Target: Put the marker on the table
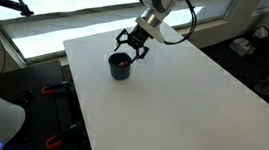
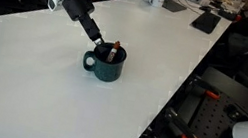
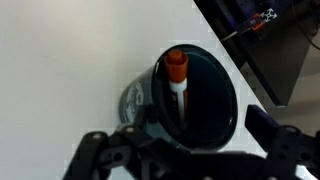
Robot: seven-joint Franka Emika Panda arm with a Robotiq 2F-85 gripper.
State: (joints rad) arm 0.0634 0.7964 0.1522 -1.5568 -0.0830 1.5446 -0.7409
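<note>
Right now the marker [image 3: 177, 85] stands inside the small dark cup [image 3: 200, 100], not on the worktop [image 3: 70, 60]. In the wrist view its long axis runs almost straight up and down the frame. The orange cap is at the upper end, level with the cup's rim, and the pale barrel drops down into the dark hollow. It leans against the cup's inner wall on the frame's left side. In an exterior view the marker [image 2: 115, 50] shows as a short stick poking above the rim of the cup [image 2: 106, 66], steeply upright and tipped a little. The cup sits near the middle of the white worktop [image 2: 22, 72], with its handle turned toward the left of that frame. The pincer [image 3: 178, 138] hangs just above the cup with its jaws spread wide, one dark finger at the lower left of the wrist view and one at the lower right. Nothing is held between them, and they are clear of the marker. In an exterior view the pincer [image 1: 130, 47] sits directly over the cup [image 1: 120, 67], toward the upper left part of the worktop [image 1: 171, 109], and the arm [image 1: 152, 4] comes down from the top of the frame.
</note>
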